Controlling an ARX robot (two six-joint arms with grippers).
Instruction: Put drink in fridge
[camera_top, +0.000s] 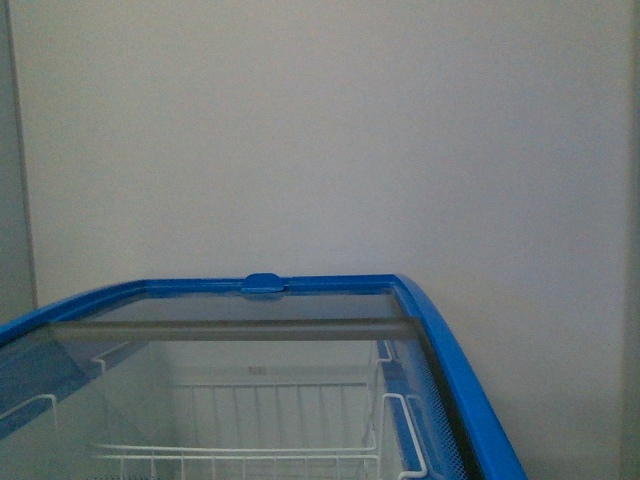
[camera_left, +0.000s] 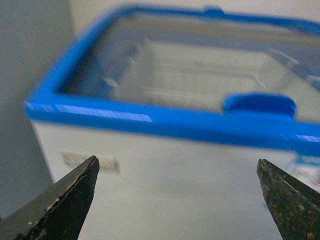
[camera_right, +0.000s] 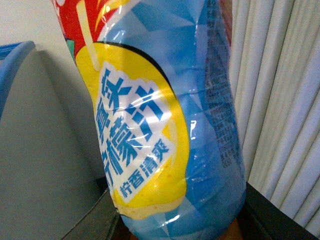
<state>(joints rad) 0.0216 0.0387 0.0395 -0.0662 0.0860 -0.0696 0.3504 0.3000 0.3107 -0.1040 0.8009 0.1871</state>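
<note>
The drink (camera_right: 160, 125) fills the right wrist view: a plastic bottle with a blue, yellow and red label, its cap out of view. My right gripper (camera_right: 180, 222) is shut on its lower part, with dark fingers (camera_right: 272, 217) on either side. The fridge (camera_top: 455, 370) is a white chest with a blue rim; its glass lid (camera_top: 230, 335) and white wire basket (camera_top: 270, 440) show in the front view. In the left wrist view my left gripper (camera_left: 176, 167) is open and empty, in front of the fridge's white front wall (camera_left: 175, 170), below its blue rim. Neither gripper shows in the front view.
A plain wall (camera_top: 320, 140) stands behind the fridge. A blue lid handle (camera_left: 260, 104) sits on the near rim. White vertical blinds (camera_right: 285, 100) hang beside the bottle, and a grey panel (camera_right: 40, 165) is on its other side.
</note>
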